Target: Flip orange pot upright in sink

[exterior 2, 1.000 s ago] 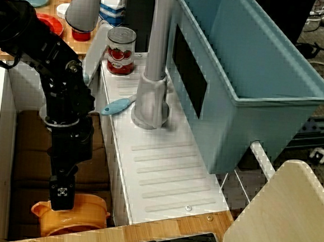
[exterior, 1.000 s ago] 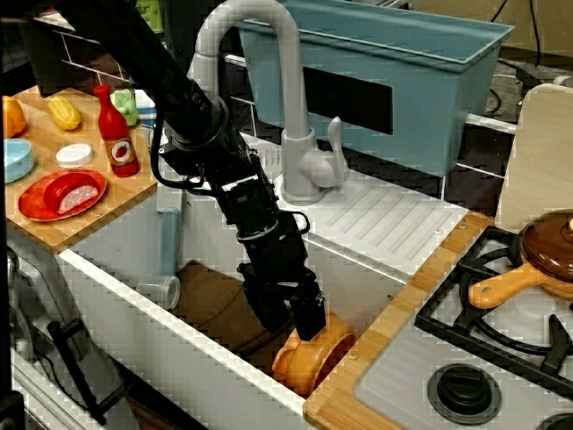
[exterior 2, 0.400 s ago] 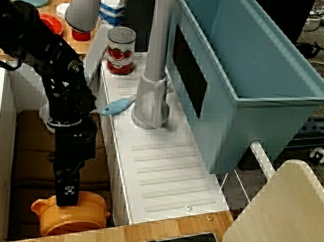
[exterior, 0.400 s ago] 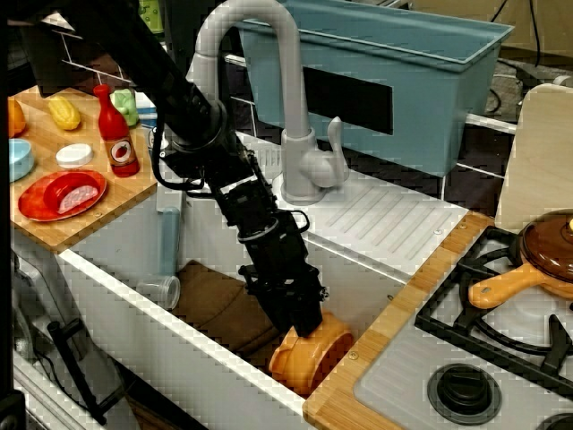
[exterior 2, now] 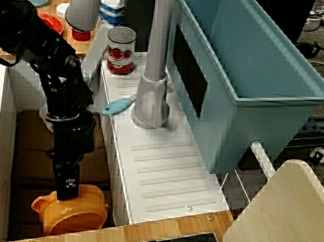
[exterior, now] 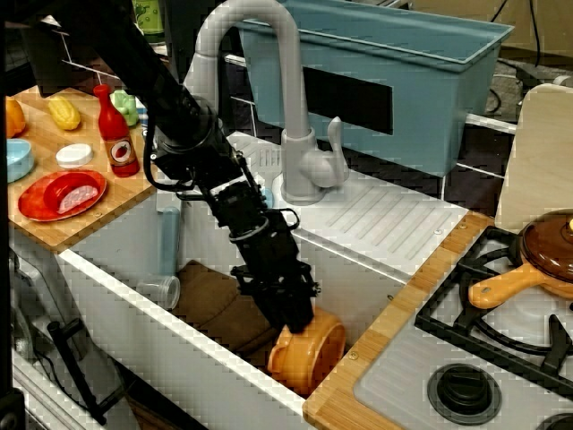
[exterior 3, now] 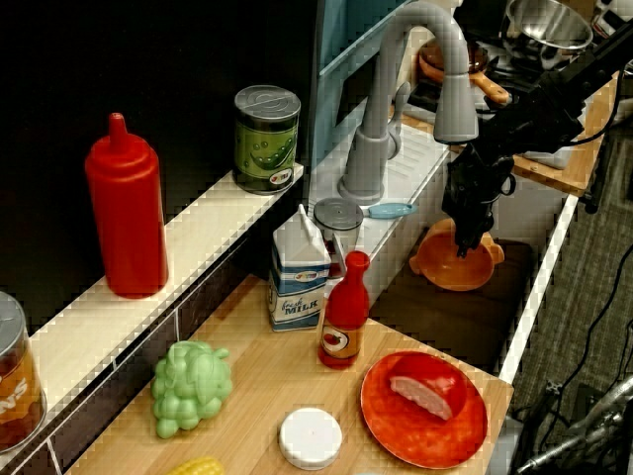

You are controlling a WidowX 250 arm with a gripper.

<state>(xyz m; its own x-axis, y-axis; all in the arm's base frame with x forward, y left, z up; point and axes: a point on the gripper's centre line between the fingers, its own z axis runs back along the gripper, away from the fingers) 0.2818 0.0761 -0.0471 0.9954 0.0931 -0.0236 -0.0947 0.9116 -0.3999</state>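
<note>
Orange pot point(exterior: 307, 349) lies tilted on its side at the stove end of the sink point(exterior: 134, 309), its opening turned toward the basin's far corner and one small handle sticking out. Black gripper point(exterior: 294, 315) reaches down into the basin with its fingers closed on the pot's rim. Brown mat point(exterior 2: 30, 150) covers the sink floor beneath them. Grey faucet point(exterior: 269, 81) curves up behind the arm, with the blue-grey tub point(exterior: 385, 72) beyond it. Red ketchup bottle point(exterior: 115, 130) and red plate point(exterior: 61, 194) stand on the wooden counter beside the basin.
</note>
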